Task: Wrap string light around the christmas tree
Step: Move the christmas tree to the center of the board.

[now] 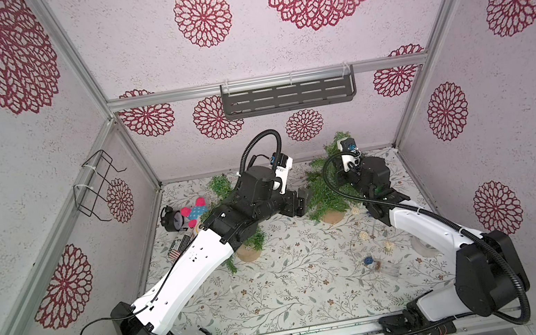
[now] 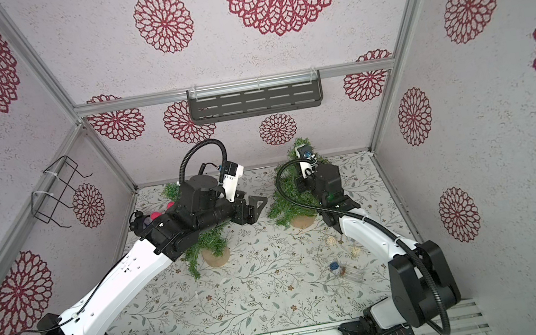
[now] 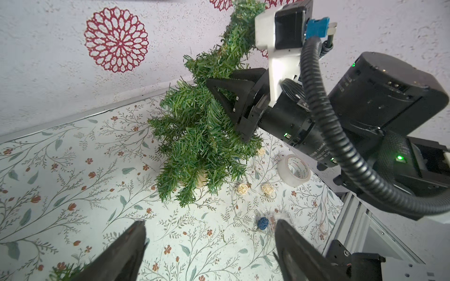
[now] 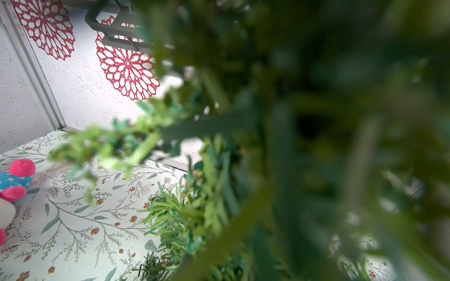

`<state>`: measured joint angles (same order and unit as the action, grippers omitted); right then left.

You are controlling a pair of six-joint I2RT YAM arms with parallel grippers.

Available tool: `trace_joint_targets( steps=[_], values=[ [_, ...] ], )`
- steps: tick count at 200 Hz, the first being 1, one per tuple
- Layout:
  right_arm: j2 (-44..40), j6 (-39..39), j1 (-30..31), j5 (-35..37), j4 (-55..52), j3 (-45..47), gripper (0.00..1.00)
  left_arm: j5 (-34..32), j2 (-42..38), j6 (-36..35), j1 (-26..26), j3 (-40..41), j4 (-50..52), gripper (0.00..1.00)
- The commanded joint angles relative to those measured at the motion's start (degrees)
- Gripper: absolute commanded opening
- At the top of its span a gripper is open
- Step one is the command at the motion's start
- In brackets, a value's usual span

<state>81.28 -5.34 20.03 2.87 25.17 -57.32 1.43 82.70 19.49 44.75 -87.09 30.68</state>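
Two grippers: my left gripper (image 3: pixel 210 222) stands wide, with nothing between the fingers. My right gripper (image 3: pixel 220 81) is narrow and closed on the upper part of the tree (image 3: pixel 194 136).
Tree: it leans and its top bends over, while its round foot rests on the table (image 3: pixel 73 182).
Reason for right grip: I judge that I hold the tree so it cannot fall or turn while the wire goes around it.
Reason for left opening: I judge it is ready to take the wire. It hovers beside the tree, on the side of the second tree (image 1: pixel 257 240).
String light: the string light (image 3: pixel 243 188) is not on the tree at all. It lies loose on the table near the tree's foot, on the side of my right arm.
Balls: the pale balls (image 3: pixel 267 189) lie just beside the lowest branches, and the blue ball (image 3: pixel 263 223) lies farther from the tree.
Box: the clear box (image 3: pixel 282 216) is beside the blue ball, farthest from the tree.
Light to left gripper: apart and not touching, because the light lies past the tree's foot.
Light to right gripper: the light lies below it on the table, and they are apart.
Tape: the tape (image 3: pixel 293 170) lies near the tree's foot, beside the balls.
Right wrist view: it shows mostly blurred needles, and the fingers are hidden.
Progress: I judge the task is at the beginning, since the wire must first be picked up.
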Motion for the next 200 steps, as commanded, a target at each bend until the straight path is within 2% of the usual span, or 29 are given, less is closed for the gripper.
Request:
trace_joint_targets(
  steps=[1,10,25,48,79,108,125,158,183,200],
  values=[
    [-2.61,1.68,-0.33,-1.09,-2.69,-1.63,0.23,-1.15,-1.47,-0.94,0.46,1.64,-1.62,0.85],
    [-3.74,1.83,-0.34,-2.31,-5.21,-1.65,0.36,-1.13,-1.82,-0.94,0.47,2.21,-1.83,0.85],
    [-5.54,1.8,-0.35,-3.22,-9.75,-2.18,0.52,-0.86,-2.01,-1.03,0.51,2.65,-1.83,0.85],
    [-8.57,2.41,-0.52,-2.48,-17.0,-3.59,0.66,-0.52,-2.09,-1.28,0.64,3.19,-1.85,0.85],
    [-13.88,5.11,-1.04,-2.74,-24.07,-3.03,0.76,-0.41,-2.62,-1.39,0.78,4.96,-3.63,0.85],
    [-19.47,10.47,-1.14,-1.87,-33.62,-1.41,0.78,-0.02,-2.3,-1.5,1.49,6.01,-5.24,0.85],
    [-23.97,18.43,-1.14,-0.4,-40.04,0.22,0.78,-0.99,-1.61,-1.64,2.51,6.39,-6.49,0.85],
    [-32.04,32.56,-1.14,1.21,-51.49,6.59,0.72,-2.69,1.17,-0.63,5.45,7.1,-9.44,0.85],
    [-36.16,39.44,-1.14,3.31,-59.13,11.93,0.67,-4.5,2.38,-0.76,6.88,7.73,-10.1,0.85],
    [-37.59,43.18,-1.14,4.65,-60.38,16.32,0.65,-4.73,2.06,-0.68,7.1,9.06,-11.45,0.85]
  ],
)
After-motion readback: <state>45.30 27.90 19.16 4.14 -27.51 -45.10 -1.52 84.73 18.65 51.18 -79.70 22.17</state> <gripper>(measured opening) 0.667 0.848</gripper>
